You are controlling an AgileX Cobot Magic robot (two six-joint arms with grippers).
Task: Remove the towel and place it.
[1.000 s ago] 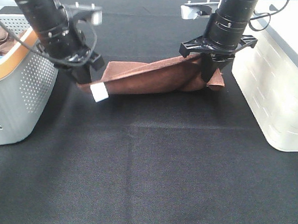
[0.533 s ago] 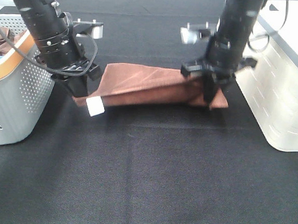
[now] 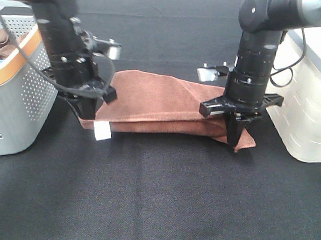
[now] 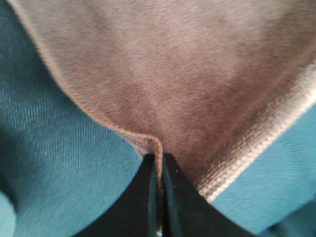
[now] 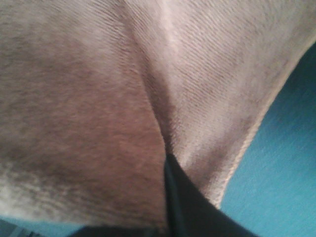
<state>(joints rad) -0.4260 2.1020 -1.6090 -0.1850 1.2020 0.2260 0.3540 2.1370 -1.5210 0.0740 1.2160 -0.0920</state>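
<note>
Only partly laid on the dark table (image 3: 156, 195), between grey basket (image 3: 15, 112) and white bin (image 3: 306, 106): the towel (image 3: 161, 101), folded double, white tag (image 3: 102, 131) at one near corner. Soft, light, limp; likely to sag and crease unless taken by the corners. Left tool (image 3: 88, 110) pinched tight on the hem by the tag. Right tool (image 3: 236, 140) low on the opposite corner, narrow, grip apparently not released.
</note>
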